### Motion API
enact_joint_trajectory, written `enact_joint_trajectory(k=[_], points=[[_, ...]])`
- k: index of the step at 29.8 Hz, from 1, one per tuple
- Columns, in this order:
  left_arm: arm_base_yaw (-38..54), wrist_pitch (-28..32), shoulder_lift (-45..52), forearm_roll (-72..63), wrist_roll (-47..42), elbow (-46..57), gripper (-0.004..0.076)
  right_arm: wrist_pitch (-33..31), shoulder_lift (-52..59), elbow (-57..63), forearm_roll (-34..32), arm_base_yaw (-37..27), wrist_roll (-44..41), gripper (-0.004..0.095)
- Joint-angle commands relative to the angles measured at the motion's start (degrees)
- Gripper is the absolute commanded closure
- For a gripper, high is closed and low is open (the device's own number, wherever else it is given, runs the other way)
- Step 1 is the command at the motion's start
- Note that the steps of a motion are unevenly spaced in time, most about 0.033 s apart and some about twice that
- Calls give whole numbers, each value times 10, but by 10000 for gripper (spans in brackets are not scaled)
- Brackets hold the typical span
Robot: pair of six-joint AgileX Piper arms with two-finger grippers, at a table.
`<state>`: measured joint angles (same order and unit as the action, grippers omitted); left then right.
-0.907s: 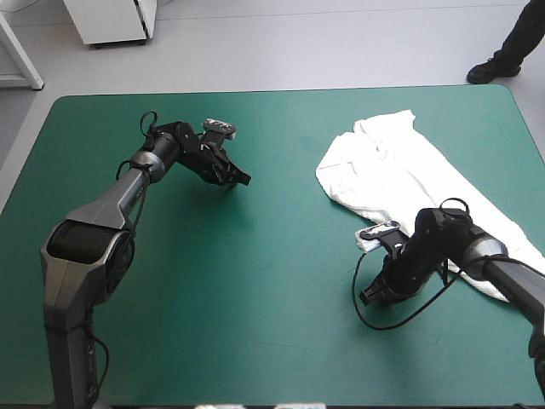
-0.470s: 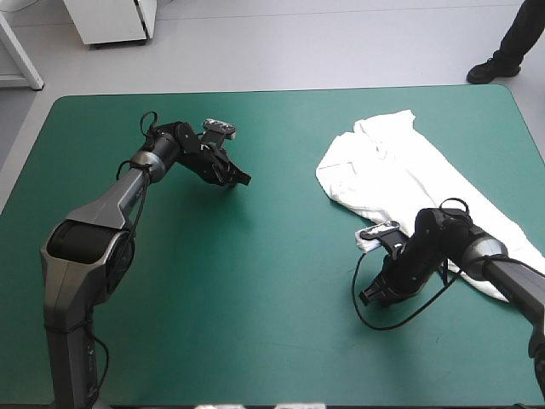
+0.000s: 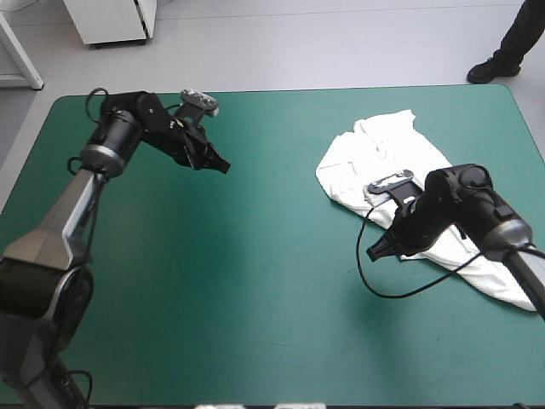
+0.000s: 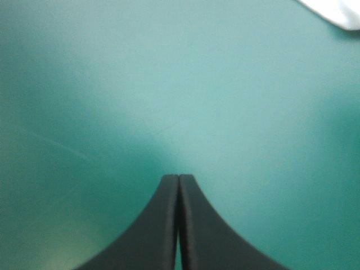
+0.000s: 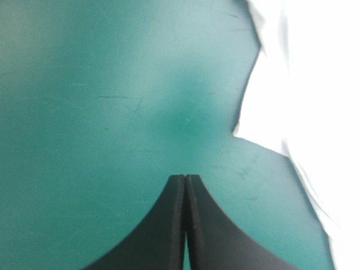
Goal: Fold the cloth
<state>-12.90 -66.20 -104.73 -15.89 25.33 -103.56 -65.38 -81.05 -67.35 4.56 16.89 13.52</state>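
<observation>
beside the right gripper (image 3: pixel 374 252), the t-shirt (image 3: pixel 385 158) lies crumpled

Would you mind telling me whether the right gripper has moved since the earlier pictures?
Yes. The right gripper has moved toward the table's far edge and now sits beside the T-shirt, jaws shut.
</observation>
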Motion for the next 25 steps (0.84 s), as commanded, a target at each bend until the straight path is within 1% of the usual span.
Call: enact_joint_trajectory(k=[1,3,5,8,10,11,13,14,16,17,19,20,22,23,25], points=[[-1,-13,120,-6,-8,-17,734,-36,70,-27,-33,-1,-31,921],[-1,-19,175,-2,-8,-17,734,-54,108,-27,-65,-1,-54,921],[-1,-19,223,4,-8,-17,733,-57,141,-27,-96,-1,-74,921],[-1,2,291,21,-8,-17,733,-57,182,-27,-135,-1,-121,919],[-1,20,328,29,-8,-17,726,-61,198,-27,-145,-1,-131,883],[-1,32,348,33,-8,-17,715,-61,201,-27,-145,-1,-135,845],[-1,43,374,32,-4,-17,673,-61,204,-27,-144,-1,-135,735],[-1,46,386,32,-4,-17,629,-58,201,-27,-144,-1,-135,632],[-1,46,398,32,-4,-17,542,-48,194,-27,-147,-1,-142,474],[-1,45,403,31,-4,-17,490,-35,185,-27,-154,-1,-154,356],[-1,41,405,25,-4,-17,398,-10,170,-27,-175,-1,-179,226],[-1,41,405,21,-6,-17,352,6,159,-27,-193,-1,-197,190],[-1,37,405,16,-17,-17,295,38,137,-27,-214,-1,-212,186],[-1,34,405,10,-18,-17,276,58,120,-29,-223,-1,-213,195],[-1,34,405,2,-18,-17,276,78,87,-43,-229,-8,-220,208]])
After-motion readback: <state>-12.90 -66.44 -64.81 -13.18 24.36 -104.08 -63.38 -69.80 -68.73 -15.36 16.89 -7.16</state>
